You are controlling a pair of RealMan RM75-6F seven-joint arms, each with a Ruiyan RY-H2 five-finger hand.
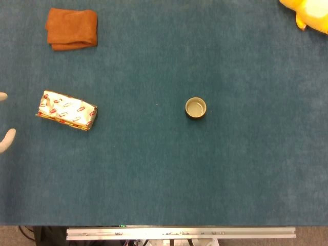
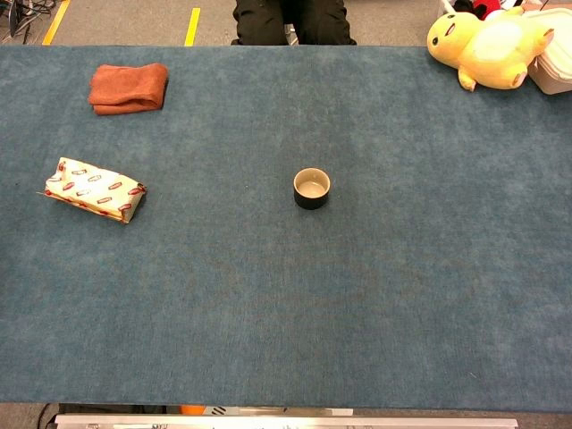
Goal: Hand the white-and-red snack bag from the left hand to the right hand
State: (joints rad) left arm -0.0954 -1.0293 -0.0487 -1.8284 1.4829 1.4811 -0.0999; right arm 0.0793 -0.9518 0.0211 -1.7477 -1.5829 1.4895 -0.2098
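The white-and-red snack bag point(image 1: 66, 110) point(image 2: 94, 189) lies flat on the blue table, at its left side. Only pale fingertips point(image 1: 7, 139) of my left hand point(image 1: 5, 120) show at the left edge of the head view, apart from each other and a short way left of the bag, touching nothing. The chest view does not show that hand. My right hand is in neither view.
A folded orange cloth point(image 1: 72, 28) point(image 2: 128, 88) lies at the far left. A small round cup point(image 1: 196, 108) point(image 2: 312, 189) stands near the table's middle. A yellow plush toy point(image 1: 307, 13) point(image 2: 487, 37) sits at the far right corner beside a white container point(image 2: 556, 61).
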